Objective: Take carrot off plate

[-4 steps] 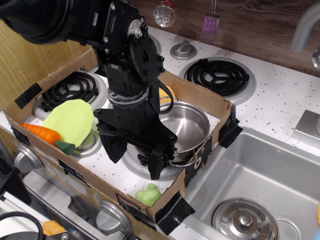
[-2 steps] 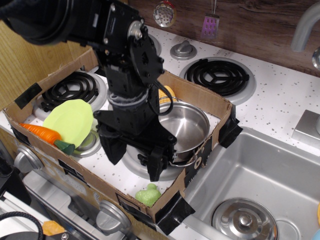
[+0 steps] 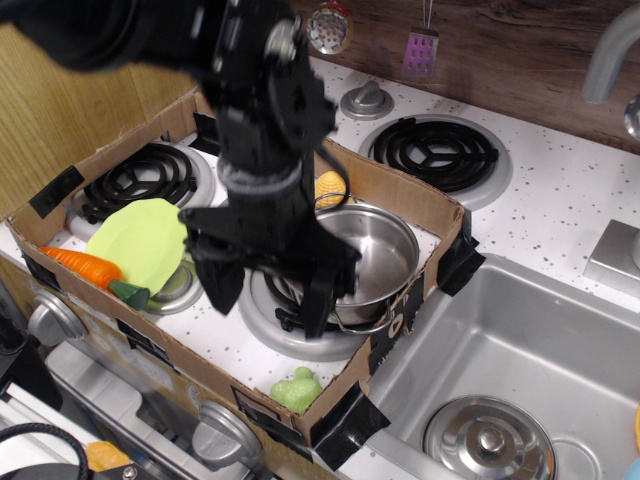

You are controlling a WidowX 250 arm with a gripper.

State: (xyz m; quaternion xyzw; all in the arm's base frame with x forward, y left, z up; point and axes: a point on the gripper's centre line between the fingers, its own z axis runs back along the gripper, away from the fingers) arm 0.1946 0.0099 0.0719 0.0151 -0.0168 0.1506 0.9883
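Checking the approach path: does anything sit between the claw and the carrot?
Only the plate does. The open claw hangs above the burner beside the steel pot; the carrot lies at the plate's near edge, with only plate between.

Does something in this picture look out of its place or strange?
Yes. The carrot lies half off the plate, its leafy end on the rim and its tip over the cardboard edge. The steel pot sits off-centre on its burner.
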